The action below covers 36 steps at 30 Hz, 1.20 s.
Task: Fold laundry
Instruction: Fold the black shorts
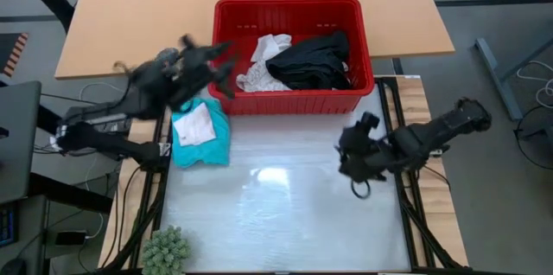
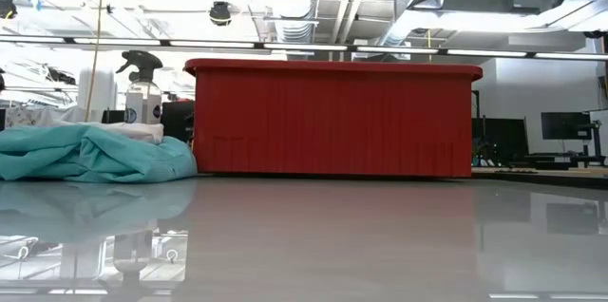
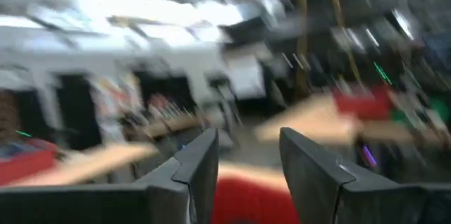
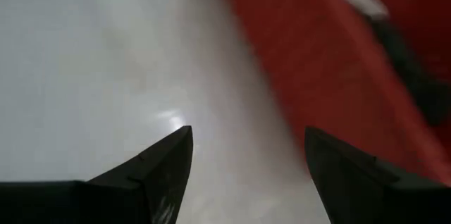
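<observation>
I find no legible text: the label on the spray bottle (image 2: pixel 142 103) behind the teal garment (image 2: pixel 95 155) is too small to read.

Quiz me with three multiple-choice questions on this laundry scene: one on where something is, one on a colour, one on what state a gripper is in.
1. Where does the teal garment lie?
A. Inside the red basket
B. On the table, beside the basket's left front corner
C. Under the small green plant

2. What colour is the basket?
A. Red
B. Blue
C. Yellow

3. How is the right gripper?
A. Shut on a white cloth
B. Shut on the black garment
C. Open and empty

Answers:
1. B, the high view shows it on the table, outside the basket wall.
2. A, both the high and low views show red walls.
3. C, its wrist view shows two fingers spread apart with only bare table between them.
</observation>
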Motion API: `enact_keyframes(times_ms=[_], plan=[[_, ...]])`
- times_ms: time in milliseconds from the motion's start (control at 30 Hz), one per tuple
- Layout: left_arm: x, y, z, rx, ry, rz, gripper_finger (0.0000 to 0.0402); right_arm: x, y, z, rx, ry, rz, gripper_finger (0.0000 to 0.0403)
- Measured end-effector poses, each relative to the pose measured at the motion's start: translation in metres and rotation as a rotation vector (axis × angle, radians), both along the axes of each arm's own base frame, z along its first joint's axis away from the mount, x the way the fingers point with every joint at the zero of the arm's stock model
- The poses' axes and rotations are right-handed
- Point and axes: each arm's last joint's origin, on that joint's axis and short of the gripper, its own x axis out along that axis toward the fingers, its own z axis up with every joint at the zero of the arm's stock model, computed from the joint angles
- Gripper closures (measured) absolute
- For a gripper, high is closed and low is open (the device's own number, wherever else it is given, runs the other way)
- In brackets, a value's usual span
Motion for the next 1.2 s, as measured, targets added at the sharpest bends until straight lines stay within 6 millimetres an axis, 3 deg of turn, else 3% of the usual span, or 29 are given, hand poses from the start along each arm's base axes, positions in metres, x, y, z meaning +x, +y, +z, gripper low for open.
enact_keyframes(times_ms=[167, 300, 467, 600, 733, 933, 1100, 1200], plan=[[0.046, 0.06, 0.005, -0.137, 0.267, -0.176, 0.0261, 0.006, -0.045, 0.007, -0.224, -0.002, -0.199, 0.0106], [0.07, 0.112, -0.013, -0.269, 0.383, -0.277, 0.0261, 0.003, -0.084, 0.02, -0.274, 0.026, -0.267, 0.0106], [0.073, 0.181, -0.046, -0.432, 0.428, -0.172, 0.0261, -0.011, -0.129, 0.046, -0.231, -0.079, -0.281, 0.0106], [0.061, 0.215, -0.06, -0.516, 0.401, -0.179, 0.0257, -0.036, -0.154, 0.068, -0.136, -0.218, -0.284, 0.0106], [0.055, 0.229, -0.069, -0.55, 0.41, -0.186, 0.024, -0.058, -0.17, 0.08, -0.039, -0.342, -0.333, 0.0106], [0.062, 0.225, -0.073, -0.445, 0.506, -0.193, 0.0191, -0.075, -0.183, 0.081, 0.114, -0.442, -0.352, 0.0106], [0.092, 0.232, -0.103, -0.47, 0.608, -0.121, 0.0151, -0.073, -0.189, 0.073, 0.203, -0.414, -0.332, 0.0106], [0.113, 0.236, -0.123, -0.452, 0.76, -0.094, 0.0146, -0.07, -0.19, 0.069, 0.232, -0.378, -0.331, 0.0106]])
